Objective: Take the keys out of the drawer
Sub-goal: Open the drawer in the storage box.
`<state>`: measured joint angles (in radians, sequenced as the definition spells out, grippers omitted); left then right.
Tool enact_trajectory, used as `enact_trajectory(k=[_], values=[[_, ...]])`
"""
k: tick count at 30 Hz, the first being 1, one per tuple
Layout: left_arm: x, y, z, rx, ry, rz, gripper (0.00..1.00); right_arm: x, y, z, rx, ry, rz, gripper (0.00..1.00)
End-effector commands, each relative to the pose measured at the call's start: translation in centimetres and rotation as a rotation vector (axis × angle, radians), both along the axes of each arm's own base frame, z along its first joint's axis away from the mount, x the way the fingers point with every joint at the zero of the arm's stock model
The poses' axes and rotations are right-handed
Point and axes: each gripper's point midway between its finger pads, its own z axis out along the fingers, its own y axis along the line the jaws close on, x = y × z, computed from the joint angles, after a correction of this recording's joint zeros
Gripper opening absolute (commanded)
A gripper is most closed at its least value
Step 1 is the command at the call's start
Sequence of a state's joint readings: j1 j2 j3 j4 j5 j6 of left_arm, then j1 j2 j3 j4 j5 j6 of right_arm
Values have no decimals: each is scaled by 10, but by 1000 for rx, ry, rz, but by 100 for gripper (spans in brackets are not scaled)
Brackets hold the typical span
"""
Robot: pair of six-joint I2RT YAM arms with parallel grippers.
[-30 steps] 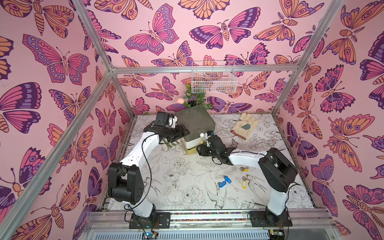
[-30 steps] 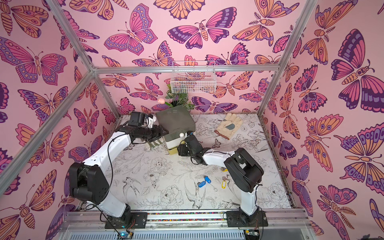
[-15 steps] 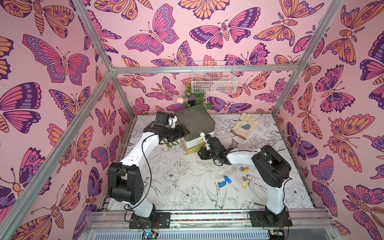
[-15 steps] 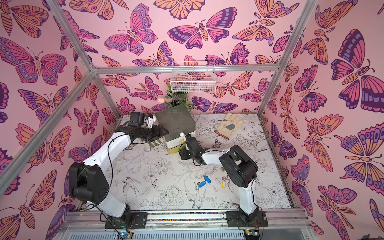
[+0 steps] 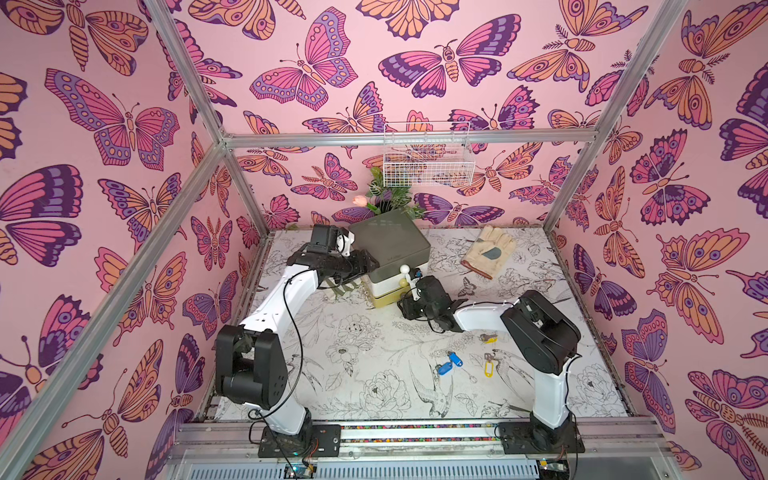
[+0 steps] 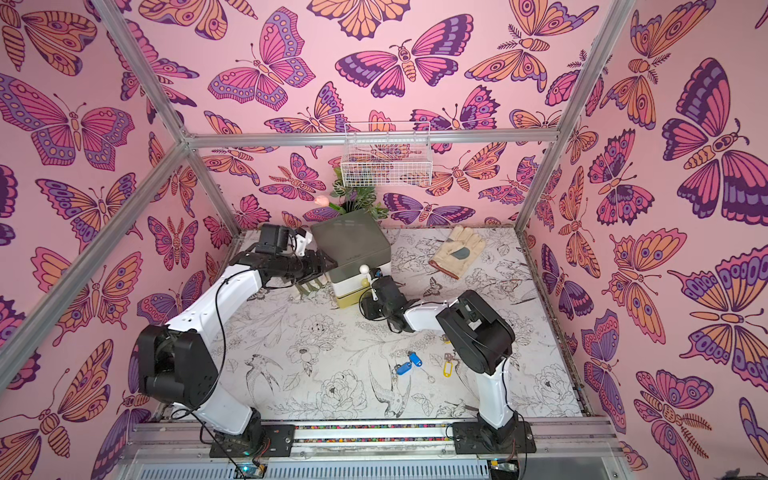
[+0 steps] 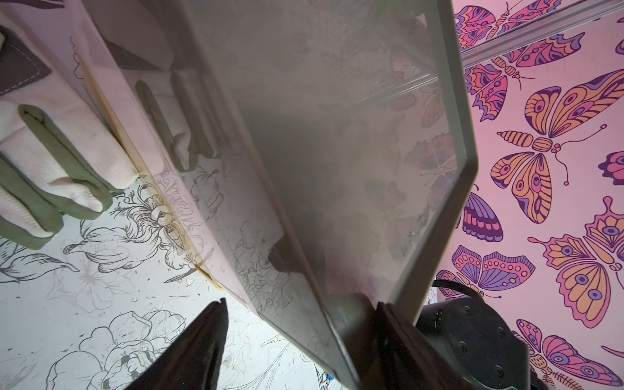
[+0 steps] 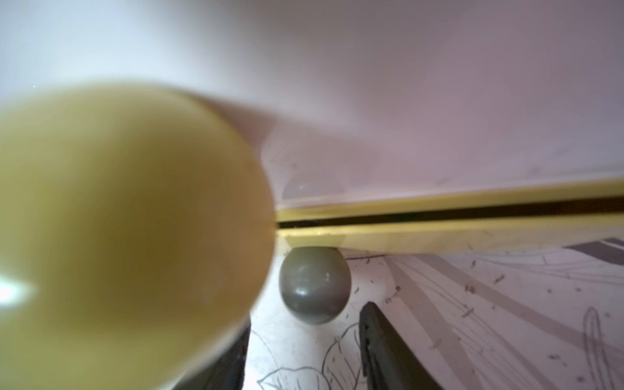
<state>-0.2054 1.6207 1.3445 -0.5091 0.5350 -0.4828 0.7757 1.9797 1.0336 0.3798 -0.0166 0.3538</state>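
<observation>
Blue- and yellow-tagged keys point(image 5: 451, 363) lie on the bench point(image 5: 332, 374) right of centre. Left end effector point(image 5: 366, 264) straddles the drawer box point(image 5: 390, 237), wide open; right end effector point(image 5: 411, 291) stands part-open at its grey knob point(image 8: 128, 219).

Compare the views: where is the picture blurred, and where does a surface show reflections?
Right wrist view: the yellow knob sits too close, out of focus, with a glare spot; the grey ball behind is sharper. Left wrist view: sharp, but the glossy grey face of the drawer box mirrors the butterfly wall. Both top views: even light, no blur.
</observation>
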Motion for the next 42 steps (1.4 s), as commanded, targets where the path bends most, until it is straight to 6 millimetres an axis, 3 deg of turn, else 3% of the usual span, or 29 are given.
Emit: enact_trajectory(k=[1, 10, 12, 18, 21, 25, 29, 37, 42], values=[[-46, 17, -71, 131, 265, -3, 74, 20, 17, 46, 131, -204, -4, 55], [-53, 18, -76, 128, 286, -1, 74, 29, 11, 35, 129, -245, -59, 54], [-54, 19, -76, 128, 284, 0, 74, 28, 10, 29, 114, -224, -55, 49], [-55, 18, -73, 125, 279, 0, 74, 17, 5, 12, 76, -172, -29, 48], [-56, 18, -73, 124, 279, -1, 74, 14, 2, 7, 71, -162, -29, 45], [-58, 19, -73, 125, 280, 0, 74, 10, 0, -3, 59, -136, -28, 27], [-60, 20, -76, 128, 287, 2, 74, 3, -5, -11, 50, -108, -28, 21], [-57, 20, -72, 126, 282, 11, 74, -11, -14, 2, 56, -103, -26, 20], [-54, 20, -72, 124, 277, 19, 75, -34, -21, 3, 45, -68, -17, 20]])
